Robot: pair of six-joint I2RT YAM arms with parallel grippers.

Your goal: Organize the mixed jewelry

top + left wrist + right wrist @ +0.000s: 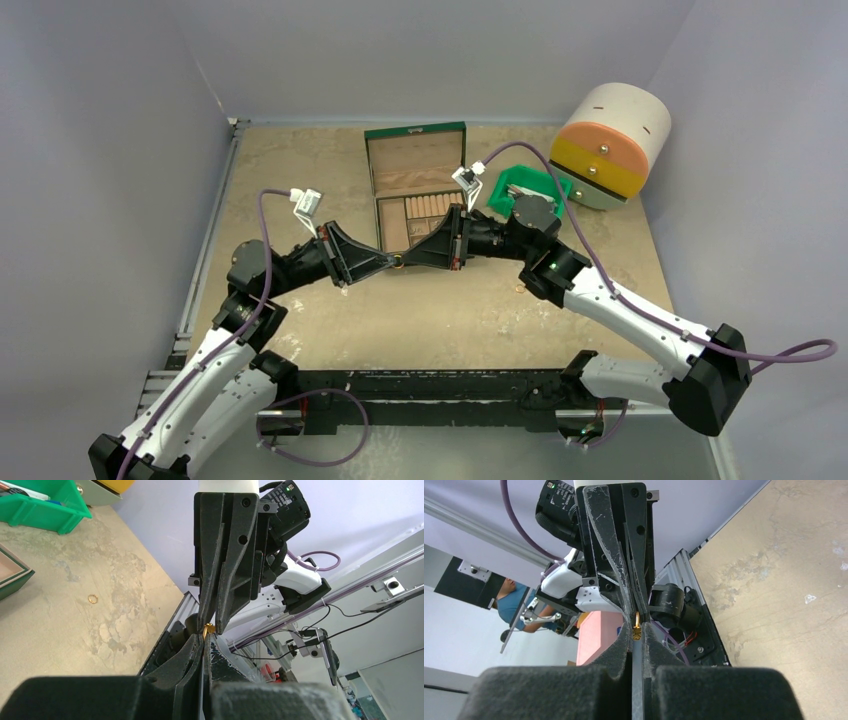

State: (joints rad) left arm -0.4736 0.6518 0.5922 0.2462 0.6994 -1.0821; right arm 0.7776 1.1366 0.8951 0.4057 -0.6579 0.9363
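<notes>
Pinching claws: left claw (204, 641) and right claw (638, 639), tip to tip — both closed on one gold ring (637, 621).
Bench (60, 570): second ring (92, 598) lies loose.

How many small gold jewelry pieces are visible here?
2. One gold piece is pinched between the left claw and right claw; one ring lies loose on the table. Others may be hidden in the green box.

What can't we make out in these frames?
The gold piece: too small, pinched between left hand and right hand; exact shape unclear, all views.
The green box compartments: top view, right arm covers part.
The green bin contents: left wrist view, cut off by frame edge.
</notes>
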